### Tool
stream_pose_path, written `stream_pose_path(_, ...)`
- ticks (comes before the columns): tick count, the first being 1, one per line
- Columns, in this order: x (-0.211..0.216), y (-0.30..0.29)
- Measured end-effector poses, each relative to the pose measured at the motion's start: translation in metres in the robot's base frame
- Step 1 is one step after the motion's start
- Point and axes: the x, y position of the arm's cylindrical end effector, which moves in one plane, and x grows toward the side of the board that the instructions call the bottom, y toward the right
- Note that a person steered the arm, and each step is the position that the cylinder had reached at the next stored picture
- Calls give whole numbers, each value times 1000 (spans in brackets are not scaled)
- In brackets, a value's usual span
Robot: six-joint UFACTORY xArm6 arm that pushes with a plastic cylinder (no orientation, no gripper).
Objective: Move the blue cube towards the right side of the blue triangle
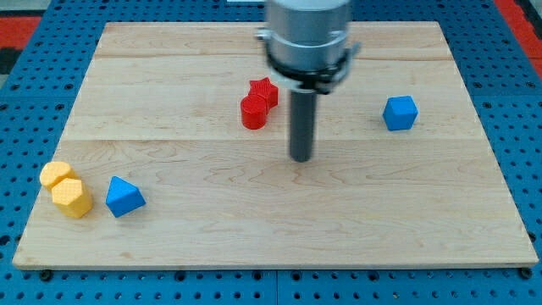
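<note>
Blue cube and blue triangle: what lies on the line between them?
In the camera view, only my tip stands near the line from blue cube to blue triangle; otherwise bare wood.

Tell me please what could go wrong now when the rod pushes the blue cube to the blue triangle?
1. My tip is on the view's left of the blue cube; pushing from here would likely drive it away from the blue triangle.
2. The red blocks stand near the cube's path and might be knocked.
3. Overshooting could shove the triangle into the yellow blocks.
</note>
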Motion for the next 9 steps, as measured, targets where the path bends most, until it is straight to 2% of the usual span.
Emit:
stream_pose_path(2,-21,131)
stream_pose_path(3,-55,169)
stream_pose_path(4,-78,165)
stream_pose_path(7,-42,61)
stream_pose_path(9,-35,-4)
